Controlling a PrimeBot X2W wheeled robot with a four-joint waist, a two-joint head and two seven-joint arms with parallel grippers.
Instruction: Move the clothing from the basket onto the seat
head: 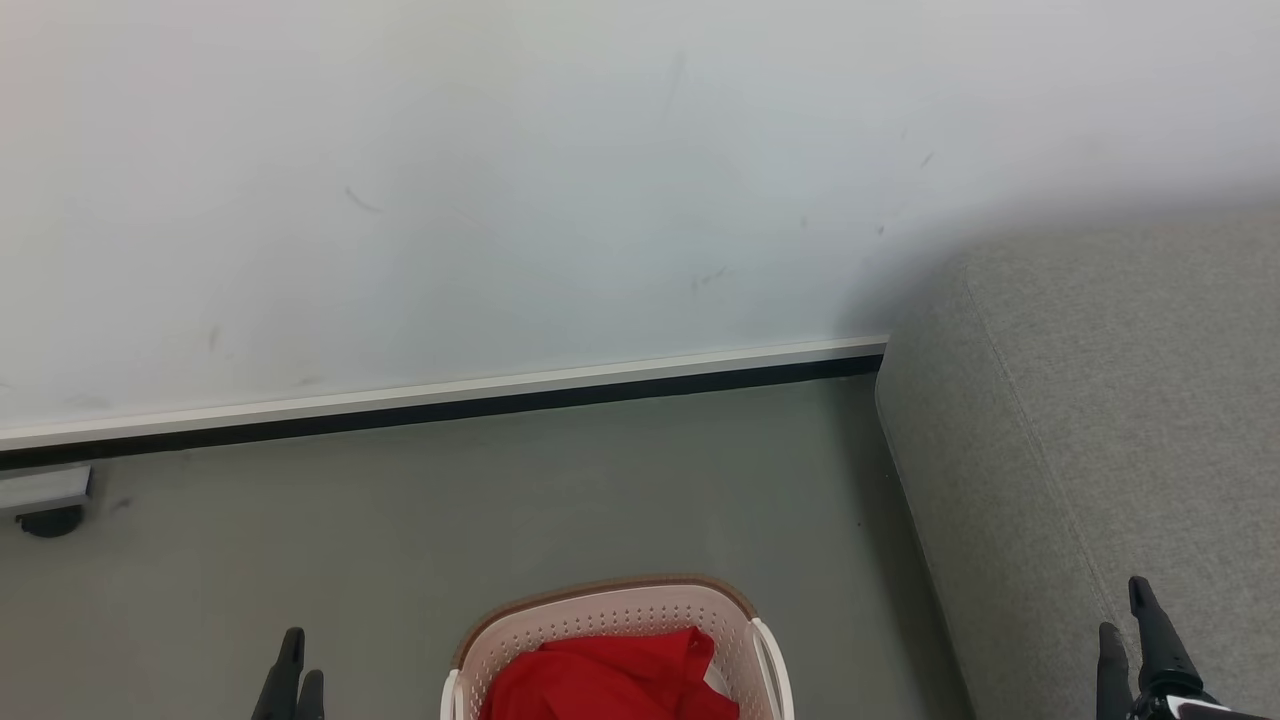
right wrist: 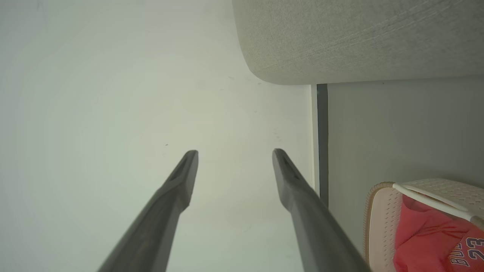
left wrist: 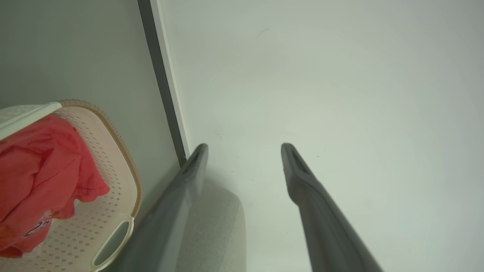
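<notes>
Filling basket (head: pixel 600 612), red clothing (head: pixel 610 680), printed 23 (right wrist: pixel 470 245) legible from right wrist view

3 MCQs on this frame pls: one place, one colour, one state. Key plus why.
1. Which side of the oval cream-white perforated plastic basket is the grey woven-fabric sofa on?
A) robot's right B) robot's left C) under it
2. The soft fabric clothing in the basket is mainly:
A) blue B) red C) green
3. The left pincer and right pincer are:
A) both open, empty B) both shut on clothing C) left shut on the basket's handle

Key:
1 A, the head view puts the sofa right of the basket.
2 B, red folds lie inside it.
3 A, each wrist view shows fingers spread with nothing between.
</notes>
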